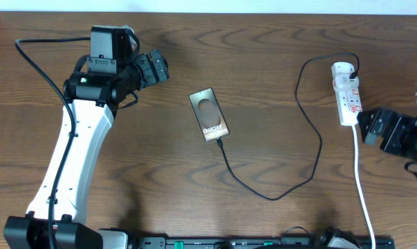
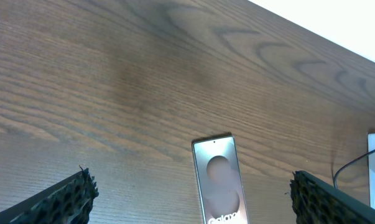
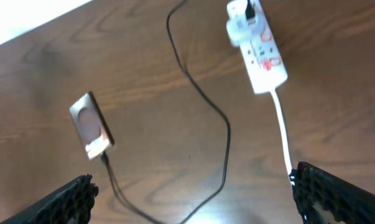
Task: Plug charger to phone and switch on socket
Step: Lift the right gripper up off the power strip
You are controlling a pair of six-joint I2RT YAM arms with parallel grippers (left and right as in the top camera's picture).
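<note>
The phone [image 1: 209, 115] lies flat mid-table, with its round mark and white lettering up. It also shows in the left wrist view [image 2: 218, 180] and the right wrist view [image 3: 91, 126]. The charger cable [image 1: 312, 124] runs from the phone's near end, loops right and rises to the socket [image 1: 347, 93], a white power strip with red switches, also in the right wrist view [image 3: 259, 46]. The plug tip sits at the phone's near end [image 1: 220, 142]. My left gripper [image 2: 193, 199] is open and empty, left of the phone. My right gripper [image 3: 193, 199] is open and empty, right of the socket.
The socket's white cord [image 1: 360, 180] runs down toward the table's front edge. A black rail [image 1: 263, 242] lies along the front edge. The table is dark wood, with a pale wall beyond its far edge.
</note>
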